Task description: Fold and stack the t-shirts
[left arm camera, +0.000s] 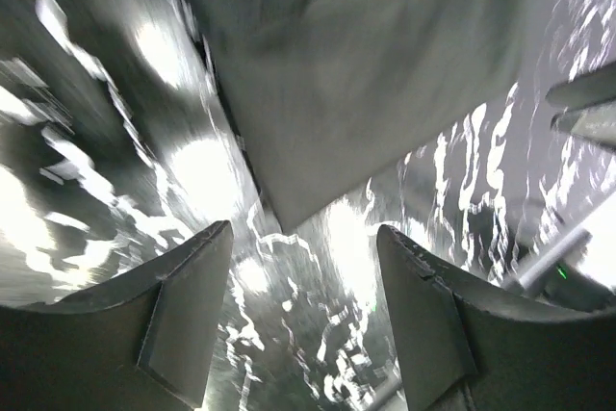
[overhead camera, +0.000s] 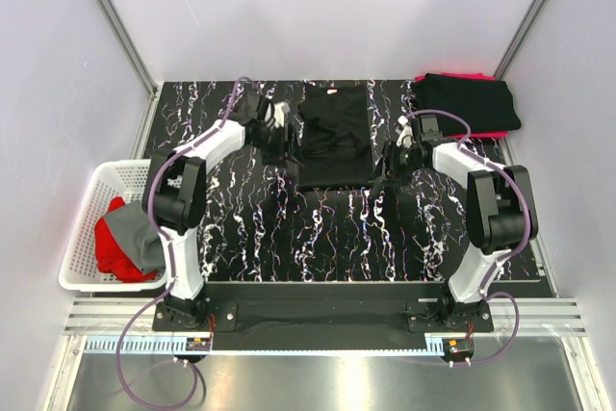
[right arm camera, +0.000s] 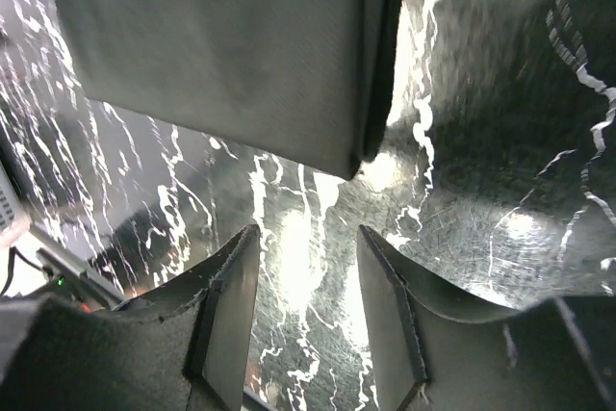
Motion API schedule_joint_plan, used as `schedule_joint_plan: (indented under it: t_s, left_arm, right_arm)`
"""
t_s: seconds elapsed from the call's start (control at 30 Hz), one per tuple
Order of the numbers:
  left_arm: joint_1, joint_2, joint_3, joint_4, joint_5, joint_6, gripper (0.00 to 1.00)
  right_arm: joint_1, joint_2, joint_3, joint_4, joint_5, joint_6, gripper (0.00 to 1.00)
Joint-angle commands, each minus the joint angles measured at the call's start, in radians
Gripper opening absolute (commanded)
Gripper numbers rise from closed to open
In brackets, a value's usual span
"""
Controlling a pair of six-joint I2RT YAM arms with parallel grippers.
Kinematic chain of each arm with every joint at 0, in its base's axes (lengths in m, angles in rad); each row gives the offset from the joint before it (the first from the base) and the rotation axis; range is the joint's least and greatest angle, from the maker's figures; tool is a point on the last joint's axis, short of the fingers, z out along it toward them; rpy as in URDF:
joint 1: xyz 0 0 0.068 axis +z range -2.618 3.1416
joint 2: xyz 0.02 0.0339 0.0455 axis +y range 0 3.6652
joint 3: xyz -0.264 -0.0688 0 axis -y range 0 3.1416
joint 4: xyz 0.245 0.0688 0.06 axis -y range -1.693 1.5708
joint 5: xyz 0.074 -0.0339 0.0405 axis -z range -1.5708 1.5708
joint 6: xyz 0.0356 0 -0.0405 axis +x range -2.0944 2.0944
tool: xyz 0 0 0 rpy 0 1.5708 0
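A black t-shirt [overhead camera: 333,137] lies folded into a rectangle at the middle back of the marbled table [overhead camera: 318,228]. My left gripper [overhead camera: 285,144] hovers at its left edge, open, nothing between the fingers; the left wrist view shows the shirt's corner [left arm camera: 356,74] just beyond the gripper [left arm camera: 303,238]. My right gripper [overhead camera: 389,163] stands at the shirt's right edge, open and empty; the shirt's folded edge [right arm camera: 241,55] lies just ahead of the gripper [right arm camera: 308,243]. Folded black and red t-shirts [overhead camera: 467,103] are stacked at the back right.
A white slatted basket [overhead camera: 82,238] stands left of the table, holding red [overhead camera: 111,243] and grey [overhead camera: 140,233] shirts. Grey walls close in the table at the back and on both sides.
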Motion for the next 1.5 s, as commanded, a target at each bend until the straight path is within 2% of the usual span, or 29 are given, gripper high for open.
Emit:
schedule_joint_plan:
  t_s: [0.0, 0.23, 0.37, 0.47, 0.5, 0.53, 0.7, 0.77, 0.8, 0.83, 0.87, 0.9, 1.03, 1.27, 1.47]
  left_arm:
    - [-0.007, 0.04, -0.058, 0.048, 0.124, -0.067, 0.66]
    - [-0.015, 0.094, -0.067, 0.068, 0.149, -0.11, 0.68]
    - [-0.028, 0.121, -0.058, 0.077, 0.155, -0.128, 0.66]
    - [-0.041, 0.143, -0.053, 0.084, 0.164, -0.132, 0.56]
    - [-0.042, 0.146, -0.055, 0.085, 0.172, -0.133, 0.48]
    - [-0.044, 0.148, -0.056, 0.087, 0.177, -0.133, 0.44]
    - [-0.045, 0.149, -0.076, 0.079, 0.178, -0.139, 0.31]
    - [-0.045, 0.152, -0.078, 0.079, 0.181, -0.139, 0.23]
    - [-0.045, 0.155, -0.073, 0.08, 0.184, -0.138, 0.17]
    - [-0.045, 0.158, -0.069, 0.08, 0.184, -0.138, 0.05]
    - [-0.045, 0.158, -0.057, 0.076, 0.184, -0.136, 0.0]
    - [-0.045, 0.157, -0.046, 0.068, 0.18, -0.132, 0.0]
    - [-0.028, 0.102, 0.015, 0.011, 0.164, -0.064, 0.0]
    - [-0.013, -0.104, 0.108, -0.056, 0.123, 0.016, 0.0]
    - [-0.019, -0.177, 0.06, -0.061, 0.135, 0.019, 0.0]
  right_arm:
    - [0.0, 0.029, -0.008, 0.025, -0.049, -0.001, 0.52]
    - [0.0, 0.112, 0.033, 0.048, -0.066, 0.032, 0.51]
    - [-0.001, 0.163, 0.067, 0.053, -0.069, 0.038, 0.5]
    - [-0.001, 0.187, 0.087, 0.057, -0.067, 0.049, 0.48]
    - [-0.001, 0.195, 0.094, 0.059, -0.069, 0.051, 0.47]
    - [-0.001, 0.2, 0.097, 0.057, -0.069, 0.051, 0.46]
    - [-0.001, 0.206, 0.082, 0.063, -0.07, 0.066, 0.39]
    - [-0.003, 0.201, 0.071, 0.069, -0.078, 0.069, 0.35]
    - [-0.001, 0.2, 0.059, 0.071, -0.083, 0.072, 0.24]
    - [-0.001, 0.197, 0.055, 0.074, -0.087, 0.071, 0.12]
    - [-0.001, 0.186, 0.05, 0.074, -0.083, 0.069, 0.05]
    - [-0.006, 0.177, 0.041, 0.076, -0.08, 0.069, 0.0]
    - [-0.041, 0.082, 0.025, 0.071, -0.093, 0.068, 0.0]
    - [-0.061, -0.165, -0.007, 0.037, -0.176, 0.084, 0.0]
    - [-0.061, -0.332, -0.068, -0.004, -0.196, 0.153, 0.0]
